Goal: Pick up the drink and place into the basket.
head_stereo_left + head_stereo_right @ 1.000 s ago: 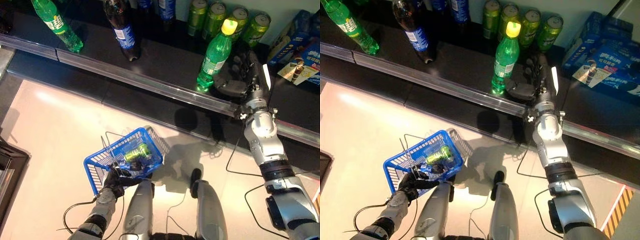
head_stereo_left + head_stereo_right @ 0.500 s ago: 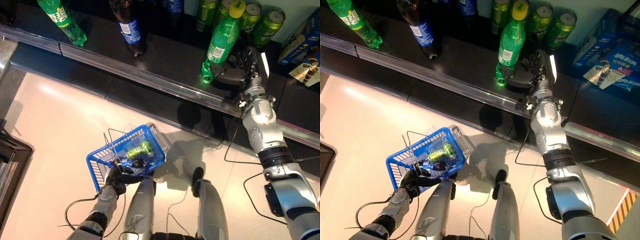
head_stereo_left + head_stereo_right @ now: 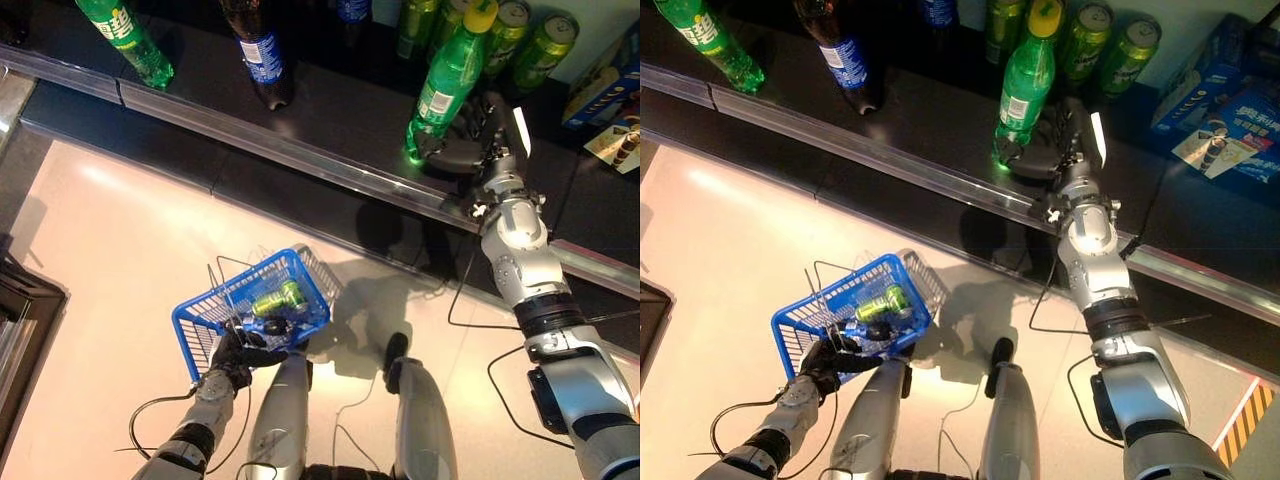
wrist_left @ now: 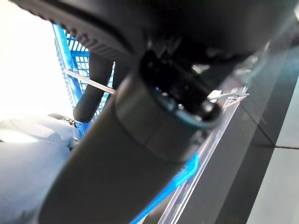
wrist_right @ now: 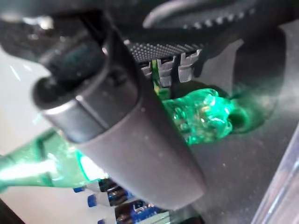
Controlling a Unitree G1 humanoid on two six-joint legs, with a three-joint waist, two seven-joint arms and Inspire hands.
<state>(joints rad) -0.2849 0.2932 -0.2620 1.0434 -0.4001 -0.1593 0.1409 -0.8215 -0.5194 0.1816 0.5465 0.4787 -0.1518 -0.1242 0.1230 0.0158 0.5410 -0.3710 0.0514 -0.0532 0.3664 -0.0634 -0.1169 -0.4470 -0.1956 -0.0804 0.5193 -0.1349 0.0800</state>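
About to grip green bottle [image 3: 447, 85], right hand [image 3: 470, 150] on shelf [image 3: 330, 130].

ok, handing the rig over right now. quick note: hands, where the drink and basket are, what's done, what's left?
Right hand: up on the dark shelf, fingers round the base of the green bottle. The bottle stands on the shelf, not lifted.
Left hand: low by the floor, shut on the handle of the blue basket.
Basket: already holds a green can.
More bottles and a row of green cans stand on the shelf.
Done: basket held, bottle reached.
Left: lift the bottle, carry it down and left, place it in the basket.
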